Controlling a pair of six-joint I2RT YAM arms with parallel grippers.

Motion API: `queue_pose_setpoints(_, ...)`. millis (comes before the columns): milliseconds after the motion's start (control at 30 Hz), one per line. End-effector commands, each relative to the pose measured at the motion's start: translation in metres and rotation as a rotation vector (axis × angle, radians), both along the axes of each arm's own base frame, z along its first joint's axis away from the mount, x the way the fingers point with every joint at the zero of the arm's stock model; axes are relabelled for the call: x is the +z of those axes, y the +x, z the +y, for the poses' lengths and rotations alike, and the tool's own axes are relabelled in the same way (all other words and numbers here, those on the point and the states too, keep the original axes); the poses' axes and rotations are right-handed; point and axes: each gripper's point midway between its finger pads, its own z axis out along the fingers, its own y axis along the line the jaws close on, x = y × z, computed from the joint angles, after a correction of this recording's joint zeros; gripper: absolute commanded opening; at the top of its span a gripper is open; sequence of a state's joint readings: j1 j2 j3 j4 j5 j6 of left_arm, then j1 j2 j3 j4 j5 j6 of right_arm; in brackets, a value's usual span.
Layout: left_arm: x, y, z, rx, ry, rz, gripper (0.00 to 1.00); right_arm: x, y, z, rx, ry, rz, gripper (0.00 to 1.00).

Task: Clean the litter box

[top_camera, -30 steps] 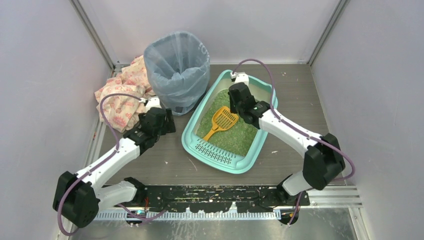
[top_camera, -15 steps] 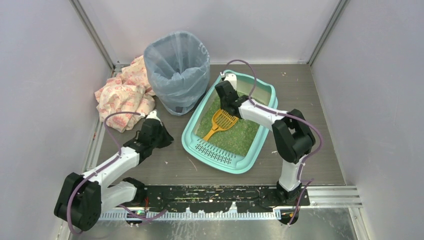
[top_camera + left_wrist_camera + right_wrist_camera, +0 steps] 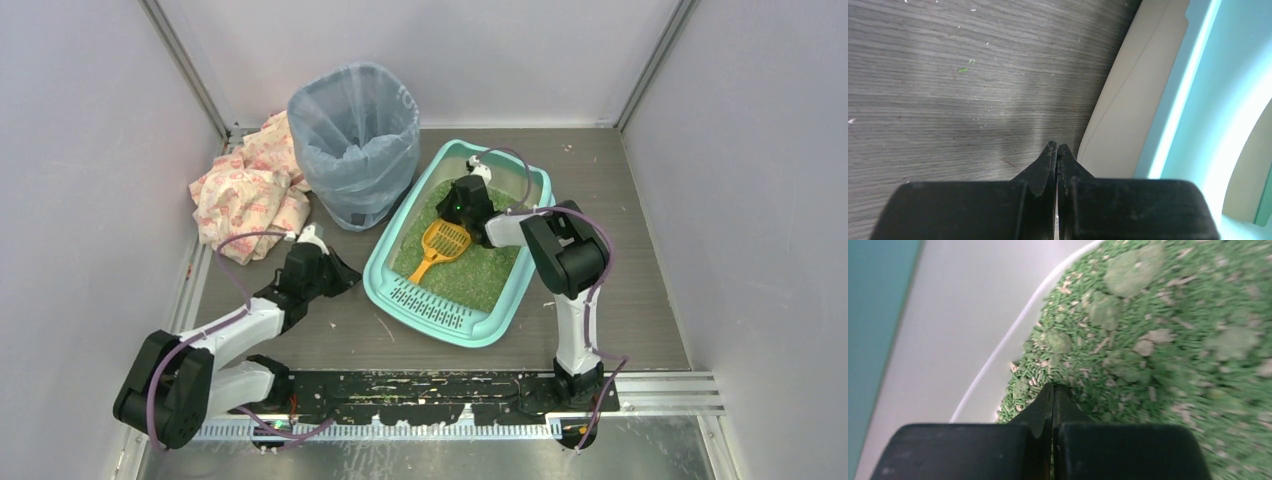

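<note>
Grey wood-grain bench (image 3: pixel 620 200) is sitting inside pale walled enclosure, arm bases at near edge. The litter box (image 3: pixel 378 262) is lying mid-bench, angled, slotted grate step at its near end, green litter (image 3: pixel 1158 340) filling the tray. Orange scoop (image 3: pixel 440 245) is resting on the litter, slotted head toward far end, handle pointing toward the grate.

Blue-grey bag-lined bin (image 3: pixel 355 140) is standing just beside the box's far-left corner. Crumpled patterned cloth pile (image 3: pixel 245 190) is lying left of the bin, touching it. Crumbs and green specks (image 3: pixel 400 385) are littering the dark rail by the bases; a few specks are dotting the bench too.

Right arm is folding back over the box's right rim, its elbow hanging above that rim and blocking part of it in the top view.

Right claw (image 3: pixel 1054 390) is clenched, fingers pressed together, gripping nothing. Tips are pointing down at the litter close to the box's pale inner wall (image 3: pixel 973 315), with pale-green clumps (image 3: pixel 1133 272) lying further in. Can't tell whether tips are actually digging in.

Left claw (image 3: pixel 1057 150) is clenched too, fingers meeting, nothing between them. It is hovering low over bare bench just beside the box's outer left rim, apart from it. Contact with the bench can't be told.
</note>
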State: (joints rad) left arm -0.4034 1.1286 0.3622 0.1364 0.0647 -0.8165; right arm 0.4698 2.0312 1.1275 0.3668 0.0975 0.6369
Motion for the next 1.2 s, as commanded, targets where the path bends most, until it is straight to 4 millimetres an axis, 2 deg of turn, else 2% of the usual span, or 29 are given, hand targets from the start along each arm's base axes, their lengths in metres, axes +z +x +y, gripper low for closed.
queue_pose_setpoints(0,0.021,0.018,-0.009,0.017,-0.085,-0.102,0.0,0.045,0.01,0.051,0.107,0.251,-0.161,0.01)
queue_pose_setpoints(133,0.01,0.018,-0.011,0.025,-0.102,-0.083,0.0,0.045,0.015,0.053,0.098,0.239,-0.172,0.01)
queue_pose_setpoints(467,-0.012,0.023,-0.03,-0.009,-0.188,-0.031,0.0,0.034,0.026,0.061,0.087,0.251,-0.17,0.01)
queue_pose_setpoints(600,-0.016,0.026,-0.03,0.006,-0.198,-0.035,0.0,0.033,0.028,0.063,0.089,0.248,-0.169,0.01)
queue_pose_setpoints(733,-0.013,0.031,-0.028,0.017,-0.176,-0.044,0.0,0.036,0.028,0.063,0.091,0.243,-0.171,0.01)
queue_pose_setpoints(867,0.0,0.037,-0.021,0.025,-0.118,-0.076,0.0,0.039,0.028,0.064,0.099,0.237,-0.174,0.01)
queue_pose_setpoints(1167,0.01,0.033,-0.039,-0.034,-0.208,-0.081,0.0,0.053,0.036,0.06,0.068,0.226,-0.208,0.01)
